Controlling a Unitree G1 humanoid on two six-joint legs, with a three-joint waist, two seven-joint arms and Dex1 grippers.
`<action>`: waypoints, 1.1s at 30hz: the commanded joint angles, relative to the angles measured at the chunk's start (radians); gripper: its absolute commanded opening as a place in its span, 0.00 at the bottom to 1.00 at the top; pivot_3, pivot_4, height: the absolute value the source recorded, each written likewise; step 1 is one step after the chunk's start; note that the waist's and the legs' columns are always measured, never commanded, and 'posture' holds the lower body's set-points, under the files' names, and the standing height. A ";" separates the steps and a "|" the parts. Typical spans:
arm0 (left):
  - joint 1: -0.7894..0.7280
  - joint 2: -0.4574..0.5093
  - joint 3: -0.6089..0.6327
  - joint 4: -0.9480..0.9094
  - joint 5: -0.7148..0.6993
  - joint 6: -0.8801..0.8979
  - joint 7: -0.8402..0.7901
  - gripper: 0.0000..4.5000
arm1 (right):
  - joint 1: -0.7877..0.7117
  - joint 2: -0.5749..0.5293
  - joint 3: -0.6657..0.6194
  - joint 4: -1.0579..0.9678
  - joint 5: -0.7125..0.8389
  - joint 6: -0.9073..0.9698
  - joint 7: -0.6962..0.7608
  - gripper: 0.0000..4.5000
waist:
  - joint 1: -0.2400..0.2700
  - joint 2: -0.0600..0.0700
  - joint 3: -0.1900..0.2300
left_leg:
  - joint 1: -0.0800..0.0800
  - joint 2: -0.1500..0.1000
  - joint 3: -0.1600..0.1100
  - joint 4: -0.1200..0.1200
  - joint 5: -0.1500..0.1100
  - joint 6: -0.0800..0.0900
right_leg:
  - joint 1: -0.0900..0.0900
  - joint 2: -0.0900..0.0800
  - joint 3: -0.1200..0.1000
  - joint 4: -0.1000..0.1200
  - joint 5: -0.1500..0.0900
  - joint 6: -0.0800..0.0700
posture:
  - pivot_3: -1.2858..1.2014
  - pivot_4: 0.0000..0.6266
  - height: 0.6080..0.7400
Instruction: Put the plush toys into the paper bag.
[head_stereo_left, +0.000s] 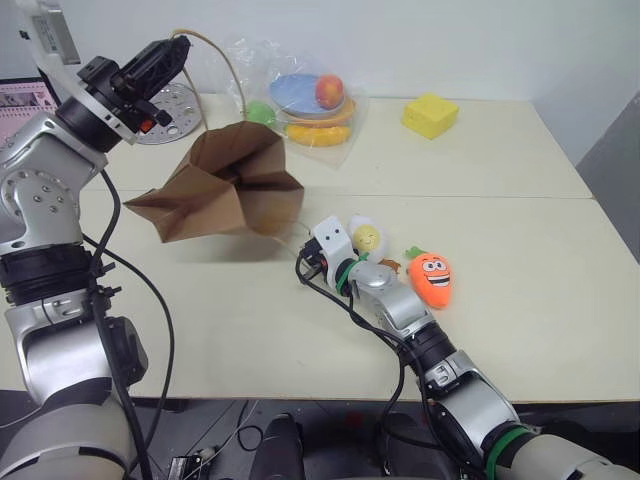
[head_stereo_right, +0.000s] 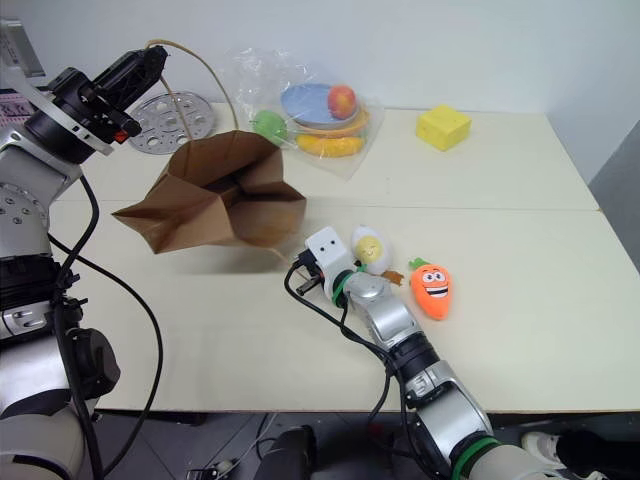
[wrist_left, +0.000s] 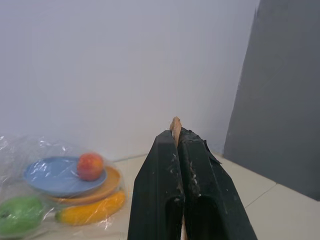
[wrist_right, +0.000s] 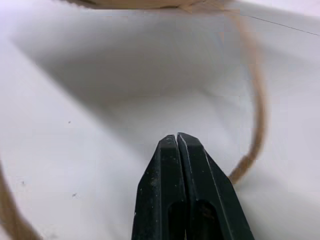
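The brown paper bag (head_stereo_left: 232, 185) hangs just above the table at the left, mouth open towards me. My left gripper (head_stereo_left: 180, 45) is raised above it and shut on one tan loop handle (wrist_left: 175, 122). The bag's other handle (wrist_right: 255, 115) trails on the table beside my right gripper (wrist_right: 177, 136), which is low over the table and shut, with nothing seen between its fingers. The egg plush toy (head_stereo_left: 366, 236) lies right beside my right wrist. To the right of it, the orange carrot plush toy (head_stereo_left: 432, 277) rests on the table.
A clear plastic bag (head_stereo_left: 310, 100) of plates and fruit sits at the back of the table. A yellow block (head_stereo_left: 430, 115) is at the back right and a perforated metal disc (head_stereo_left: 172, 105) at the back left. A seam crosses the table behind the toys.
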 joint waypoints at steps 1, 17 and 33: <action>0.031 0.008 -0.018 -0.084 -0.018 0.012 -0.036 0.00 | 0.006 0.000 -0.020 -0.036 0.000 0.003 0.001 0.01 | -0.001 0.000 0.000 | 0.000 0.000 0.000 0.000 0.000 0.000 | 0.000 0.000 0.000 0.000 0.000 0.000 | 0.52 0.24 1.00; 0.210 0.075 -0.152 -0.113 0.081 -0.100 -0.298 0.00 | 0.101 -0.179 -0.041 -0.675 0.115 0.370 0.133 0.01 | 0.003 0.000 0.000 | -0.001 0.000 0.001 -0.003 0.001 -0.001 | -0.003 0.000 0.000 0.000 0.000 0.000 | 0.52 0.24 1.00; 0.209 0.164 -0.130 -0.248 -0.054 0.140 -0.387 0.00 | -0.081 -0.031 -0.051 -0.347 0.120 0.267 0.018 0.01 | -0.010 -0.001 0.000 | -0.002 0.000 0.001 -0.003 0.001 -0.001 | -0.004 0.000 0.000 0.000 0.000 0.000 | 0.52 0.24 1.00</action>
